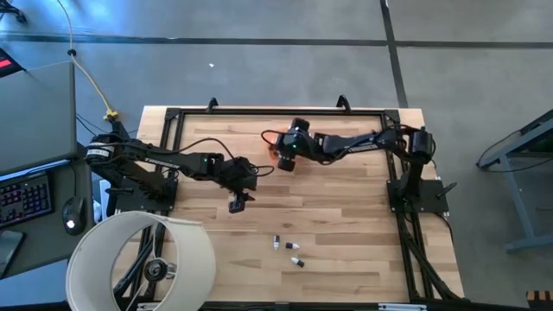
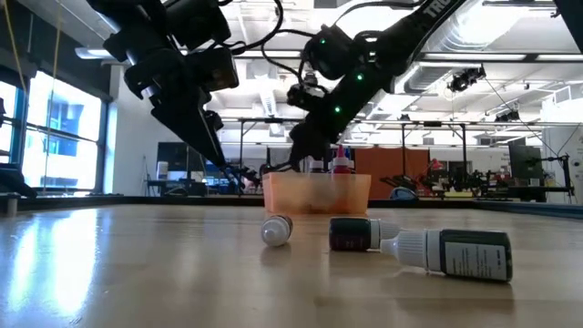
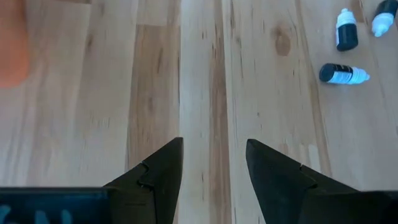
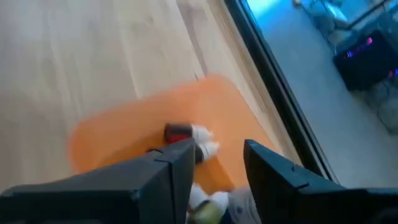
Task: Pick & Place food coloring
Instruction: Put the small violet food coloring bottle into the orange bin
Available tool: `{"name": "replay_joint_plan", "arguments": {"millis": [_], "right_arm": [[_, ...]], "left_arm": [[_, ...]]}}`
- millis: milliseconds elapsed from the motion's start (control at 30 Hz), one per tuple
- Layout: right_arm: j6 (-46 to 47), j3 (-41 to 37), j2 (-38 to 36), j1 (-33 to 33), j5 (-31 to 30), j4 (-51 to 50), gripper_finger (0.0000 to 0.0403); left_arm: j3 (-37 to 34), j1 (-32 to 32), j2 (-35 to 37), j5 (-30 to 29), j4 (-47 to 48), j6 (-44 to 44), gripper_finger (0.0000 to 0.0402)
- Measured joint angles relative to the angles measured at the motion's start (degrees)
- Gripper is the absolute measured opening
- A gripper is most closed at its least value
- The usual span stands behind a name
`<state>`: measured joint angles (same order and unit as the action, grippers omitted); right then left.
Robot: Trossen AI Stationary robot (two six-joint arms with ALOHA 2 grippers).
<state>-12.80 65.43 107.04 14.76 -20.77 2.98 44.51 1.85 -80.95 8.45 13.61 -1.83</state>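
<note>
Landmark: orange tray (image 1: 275, 154), far-centre on the wooden table (image 1: 346, 233).

High view: right gripper (image 1: 286, 161) sits over the tray, arm reaching in from the table's right side. Left gripper (image 1: 237, 202) hangs over bare planks on the near-left of the tray. Three small food coloring bottles (image 1: 288, 246) lie in a loose cluster well nearer the front edge than the tray, apart from both grippers. A large pale round lampshade-like object (image 1: 138, 259) sits at the front-left corner.

Low view adds what the overhead cannot: the tray is translucent orange plastic with raised walls (image 2: 316, 193), and bottles stand upright inside it, a red cap tip (image 2: 341, 162) showing above the rim. In front of it three loose bottles lie on their sides (image 2: 446, 252): dark bodies, white pointed caps, printed labels.

Left wrist view: fingers (image 3: 161, 174) spread apart, nothing between them, smooth pale butcher-block grain below; three fallen bottles (image 3: 343, 73) ahead.

Right wrist view: fingers (image 4: 180, 165) parted, released, hovering over the tray's rounded-corner floor (image 4: 124, 137); a red-bodied bottle with white cap (image 4: 183, 132) lies inside, more white caps close under the fingers.
</note>
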Motion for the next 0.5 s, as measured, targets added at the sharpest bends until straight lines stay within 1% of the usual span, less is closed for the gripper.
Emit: {"name": "replay_joint_plan", "arguments": {"millis": [133, 233, 267, 333, 400, 500], "right_arm": [[-2.3, 0.0, -2.0, -0.9, -1.7, 2.1, 0.0148], [-2.6, 0.1, -5.3, -3.4, -2.3, 0.9, 0.0157], [-2.7, 0.1, -6.6, -4.8, -1.1, -0.8, 0.0158], [-2.0, 0.1, -9.2, -7.9, 3.4, -5.5, 0.0159], [2.2, 0.2, -11.3, -11.2, 9.1, -11.2, 0.0159], [8.8, 0.1, -12.0, -16.5, 18.0, -17.7, 0.0155]], "left_arm": [[0.0, 0.0, 0.0, 0.0, 0.3, 0.0, 0.0175], [0.0, 0.0, 0.0, 0.0, 0.5, 0.0, 0.0175], [0.0, 0.0, 0.0, 0.1, 0.6, 0.0, 0.0175], [0.0, 0.0, 0.0, 0.1, 0.8, 0.0, 0.0175], [0.0, 0.0, 0.0, 0.1, 0.9, 0.0, 0.0175], [0.0, 0.0, 0.0, 0.1, 0.9, 0.0, 0.0175]]}}
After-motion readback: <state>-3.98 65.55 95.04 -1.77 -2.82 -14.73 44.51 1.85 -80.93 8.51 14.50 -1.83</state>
